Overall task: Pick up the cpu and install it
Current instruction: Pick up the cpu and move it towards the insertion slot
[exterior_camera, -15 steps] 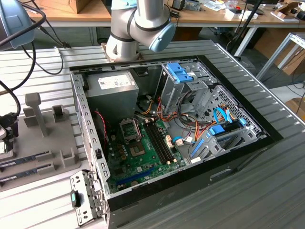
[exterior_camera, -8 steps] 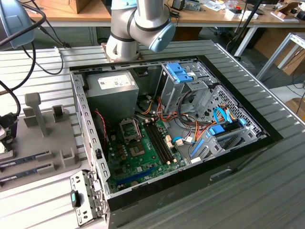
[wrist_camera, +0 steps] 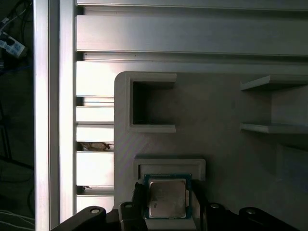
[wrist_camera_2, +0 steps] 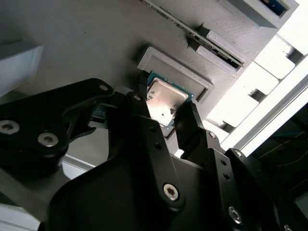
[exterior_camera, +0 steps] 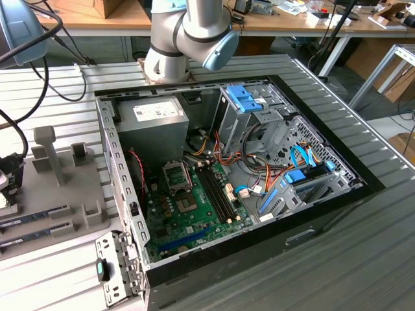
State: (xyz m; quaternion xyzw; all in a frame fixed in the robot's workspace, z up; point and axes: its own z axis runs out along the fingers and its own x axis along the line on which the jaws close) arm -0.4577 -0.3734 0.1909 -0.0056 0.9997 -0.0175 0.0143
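The cpu (wrist_camera: 167, 196), a small square chip with a silver top and a thin green rim, lies on the grey fixture plate (wrist_camera: 226, 159) against a low raised bracket (wrist_camera: 169, 166). In both wrist views my gripper (wrist_camera: 167, 206) straddles it. One black finger (wrist_camera: 139, 199) presses each side of the chip, so the gripper is shut on it. The second wrist view shows the cpu (wrist_camera_2: 166, 96) between the fingertips (wrist_camera_2: 138, 103), with my gripper (wrist_camera_2: 165, 109) still low over the plate. In the exterior view the open computer case (exterior_camera: 246, 162) shows the motherboard's metal-framed socket (exterior_camera: 176, 173).
A square pocket (wrist_camera: 151, 106) and thin shelves (wrist_camera: 274, 106) rise from the fixture plate near the chip. Ribbed aluminium profiles (wrist_camera: 91, 120) border the plate. In the exterior view, memory sticks (exterior_camera: 32, 217) lie on the fixture at the left, and the grey power-supply box (exterior_camera: 152, 123) fills the case's back corner.
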